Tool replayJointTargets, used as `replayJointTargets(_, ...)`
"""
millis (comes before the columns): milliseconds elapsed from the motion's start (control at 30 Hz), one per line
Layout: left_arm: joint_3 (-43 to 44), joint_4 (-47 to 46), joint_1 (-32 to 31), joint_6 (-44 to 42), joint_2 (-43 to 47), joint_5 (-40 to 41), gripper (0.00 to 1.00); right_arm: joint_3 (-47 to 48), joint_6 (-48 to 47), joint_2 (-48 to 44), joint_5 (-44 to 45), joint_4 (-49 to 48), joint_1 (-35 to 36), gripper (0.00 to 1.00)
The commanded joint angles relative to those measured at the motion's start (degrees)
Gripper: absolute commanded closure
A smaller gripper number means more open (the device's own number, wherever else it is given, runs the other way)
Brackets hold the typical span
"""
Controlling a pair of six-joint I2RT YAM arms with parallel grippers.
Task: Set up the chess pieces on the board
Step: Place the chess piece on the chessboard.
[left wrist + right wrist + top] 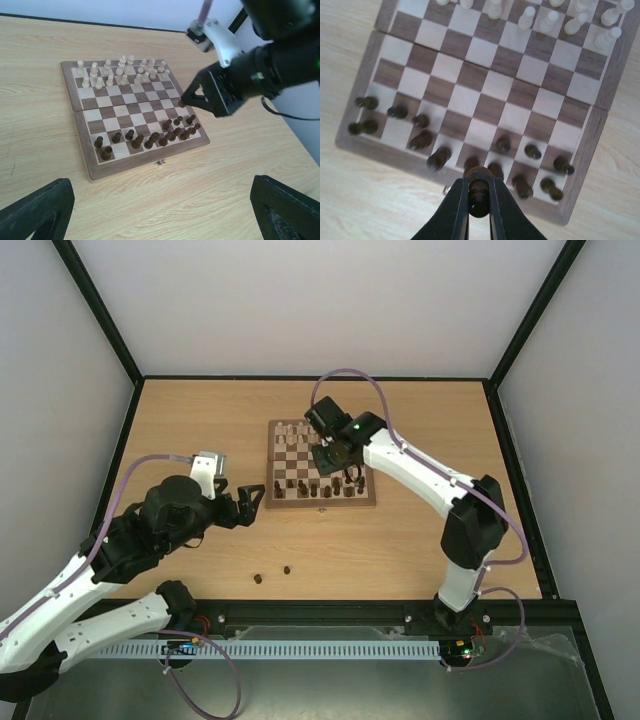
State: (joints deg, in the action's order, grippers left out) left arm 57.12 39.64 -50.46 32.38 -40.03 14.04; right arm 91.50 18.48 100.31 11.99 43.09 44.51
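The board (322,503) lies in the middle of the table, cream pieces (122,67) on its far rows. Several dark chess pieces (150,140) stand on its two near rows. My right gripper (479,181) hangs above the near right part of the board (485,82), shut on one dark chess piece (479,196) held upright between its fingers. From the left wrist view that gripper (183,103) hovers over the board's (145,162) right side. My left gripper (250,503) rests open left of the board, nothing between its fingers (35,212).
Two loose dark pieces (257,579) (286,569) lie on the bare table in front of the board, between the arms. The small clasp (160,162) sits on the board's front edge. Black frame posts border the table.
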Motion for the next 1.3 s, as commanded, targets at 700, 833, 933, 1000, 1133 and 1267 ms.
replayJointTargets(700,-1.8,-3.3,0.4,-1.2,-1.4,-0.4,0.0,6.3,-3.8,17.4,-1.7,2.6,-2.9,0.94)
replayJointTargets(833,-2.0,-3.2,0.4,-1.1,-1.2,-0.2,0.0,5.6,-3.7,17.9,-1.7,1.9,-2.9,0.94)
replayJointTargets(933,-2.0,-3.2,0.5,-0.9,-1.3,-0.3,0.01,5.7,-3.9,18.4,-1.8,1.5,-3.0,0.94)
replayJointTargets(1000,-1.9,-3.2,0.5,-0.9,-1.3,-0.2,0.01,6.0,-4.0,18.8,-2.0,1.4,-3.2,0.94)
replayJointTargets(1133,-1.9,-3.1,0.5,-0.9,-1.3,-0.2,0.01,6.2,-4.2,19.5,-2.1,1.2,-3.8,0.94)
replayJointTargets(1267,-2.0,-3.3,0.6,-1.0,-1.4,-0.1,0.0,6.0,-4.2,20.0,-2.2,0.9,-4.1,0.94)
